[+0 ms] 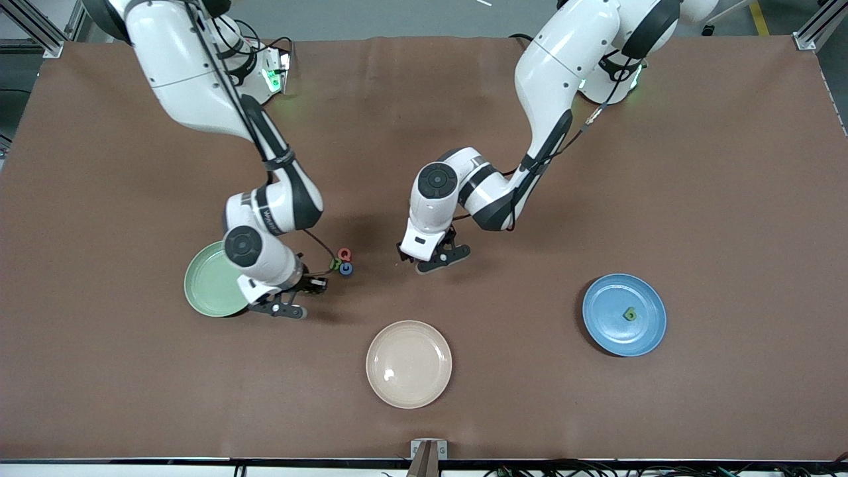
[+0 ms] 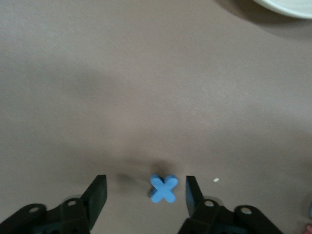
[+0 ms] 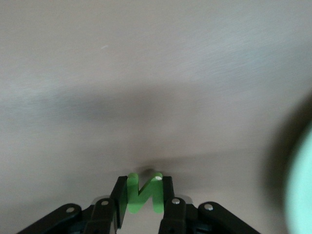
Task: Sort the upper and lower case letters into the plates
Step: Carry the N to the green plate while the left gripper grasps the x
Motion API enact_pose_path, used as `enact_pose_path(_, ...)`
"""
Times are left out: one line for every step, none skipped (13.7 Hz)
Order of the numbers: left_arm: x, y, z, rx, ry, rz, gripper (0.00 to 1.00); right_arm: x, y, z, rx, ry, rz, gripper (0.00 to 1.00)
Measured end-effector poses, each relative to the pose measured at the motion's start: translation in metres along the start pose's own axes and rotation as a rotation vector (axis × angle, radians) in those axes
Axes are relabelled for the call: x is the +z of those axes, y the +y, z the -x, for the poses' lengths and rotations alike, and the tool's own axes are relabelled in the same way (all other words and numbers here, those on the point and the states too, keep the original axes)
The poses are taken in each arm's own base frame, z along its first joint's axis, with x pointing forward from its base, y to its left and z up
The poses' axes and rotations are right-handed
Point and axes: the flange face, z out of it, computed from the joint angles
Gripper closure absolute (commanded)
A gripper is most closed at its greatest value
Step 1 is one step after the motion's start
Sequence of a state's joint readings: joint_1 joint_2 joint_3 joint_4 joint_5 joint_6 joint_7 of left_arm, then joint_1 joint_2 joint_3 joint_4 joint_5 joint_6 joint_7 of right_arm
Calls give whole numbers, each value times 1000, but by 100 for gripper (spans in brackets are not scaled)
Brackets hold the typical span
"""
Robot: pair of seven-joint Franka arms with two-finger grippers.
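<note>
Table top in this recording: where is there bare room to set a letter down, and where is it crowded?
Bare brown table stretches between the blue plate and the left arm's base, and between the beige plate and blue plate. It is crowded by the green plate: the right gripper holds a green letter, loose letters lie beside it, and the left gripper brackets a blue x.

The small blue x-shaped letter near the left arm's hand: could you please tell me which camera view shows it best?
The left wrist view shows the blue x-shaped letter best: it lies flat on the brown table between the open fingers of the left hand. In the front view that hand hides it. The right wrist view does not show it.
</note>
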State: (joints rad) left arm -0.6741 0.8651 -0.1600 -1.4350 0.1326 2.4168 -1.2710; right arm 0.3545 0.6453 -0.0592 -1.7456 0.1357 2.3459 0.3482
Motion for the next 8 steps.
enact_pose_path(3, 1, 3, -5, -1, -1, 35, -14, 23, -7, -17, -25, 3, 100)
enact_pose_path(6, 3, 6, -5, -2, -2, 41, -29, 47, -14, -32, -50, 3, 100)
enact_pose_path(9, 5, 9, -7, -4, -2, 43, -43, 72, -19, -46, -71, 0, 100)
enact_pose_path(13, 7, 13, -8, -5, -3, 45, -54, 95, -23, -65, -86, -5, 100)
enact_pose_path(16, 9, 16, -4, -5, -4, 47, -62, 114, -25, -86, -97, -11, 100)
enact_pose_path(19, 10, 19, -2, -4, -5, 51, -65, 132, -26, -104, -104, -15, 100)
enact_pose_path(19, 11, 19, 0, -4, -8, 61, -63, 148, -24, -119, -110, -19, 100)
enact_pose_path(18, 12, 19, 0, -3, -7, 71, -57, 160, -19, -129, -109, -21, 100)
